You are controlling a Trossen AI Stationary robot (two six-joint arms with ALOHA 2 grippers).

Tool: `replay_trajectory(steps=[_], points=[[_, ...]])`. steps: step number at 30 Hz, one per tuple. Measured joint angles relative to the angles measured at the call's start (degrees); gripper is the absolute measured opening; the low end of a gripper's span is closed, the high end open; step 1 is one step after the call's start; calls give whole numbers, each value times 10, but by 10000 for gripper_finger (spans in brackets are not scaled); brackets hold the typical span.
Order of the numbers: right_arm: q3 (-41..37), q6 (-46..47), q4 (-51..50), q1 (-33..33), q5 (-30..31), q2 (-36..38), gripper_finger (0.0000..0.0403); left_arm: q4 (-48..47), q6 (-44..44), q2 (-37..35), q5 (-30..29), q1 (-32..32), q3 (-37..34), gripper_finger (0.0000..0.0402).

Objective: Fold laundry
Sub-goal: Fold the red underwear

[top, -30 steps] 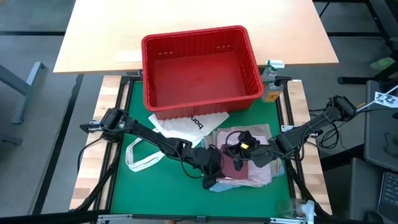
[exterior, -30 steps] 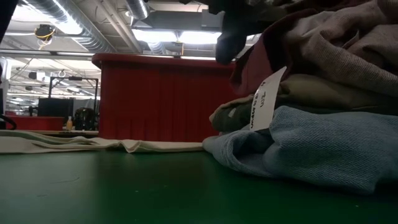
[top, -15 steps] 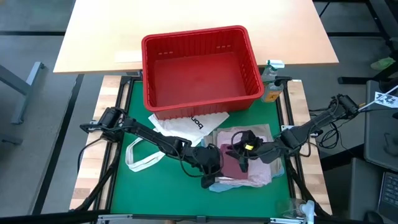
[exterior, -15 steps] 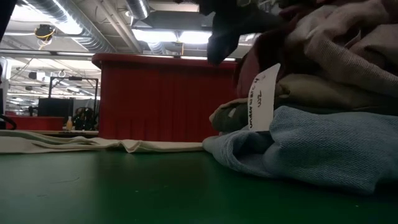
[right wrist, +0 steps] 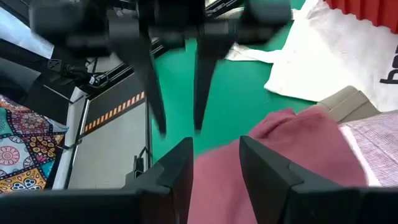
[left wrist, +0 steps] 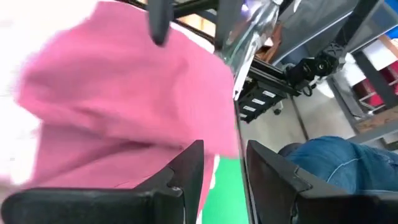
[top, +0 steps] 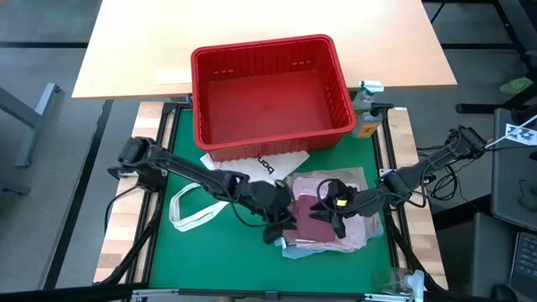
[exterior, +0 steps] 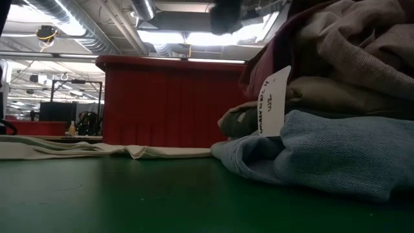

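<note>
At the far left of the green mat lay the white tote bag, loop handles slack, clear of the work. Next came the left gripper, poised over the near-left edge of the laundry pile; its wrist camera showed the fingers spread with only air between them, holding nothing, the maroon garment just ahead. That garment lay on top of the stack — mottled pink, khaki and light blue layers beneath it, a paper tag hanging at the side — likely because it was the piece being folded. The right gripper faced the left one across the maroon cloth, its fingers also parted and empty — seemingly ready to take opposite edges. Behind stood the red basket.
</note>
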State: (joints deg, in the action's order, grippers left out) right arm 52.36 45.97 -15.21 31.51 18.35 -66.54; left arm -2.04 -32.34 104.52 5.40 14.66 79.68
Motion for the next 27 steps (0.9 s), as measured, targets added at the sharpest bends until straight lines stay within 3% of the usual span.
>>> replay_trajectory(steps=[4,7,13,17,22,27], points=[[0,0,0,0,-7,0,131,-103,1,-52,-6,-13,0,116],[0,0,0,0,-15,0,131,-187,7,-80,-54,-16,0,116],[0,-1,1,0,-28,0,131,-302,11,-88,-105,-11,-5,116],[0,-1,0,0,-30,0,131,-262,10,-84,-107,7,-51,116],[0,-1,0,0,-30,0,131,-148,-16,-84,-111,39,-126,116],[0,-1,0,0,-25,0,131,-75,-18,-77,-177,66,-177,116]])
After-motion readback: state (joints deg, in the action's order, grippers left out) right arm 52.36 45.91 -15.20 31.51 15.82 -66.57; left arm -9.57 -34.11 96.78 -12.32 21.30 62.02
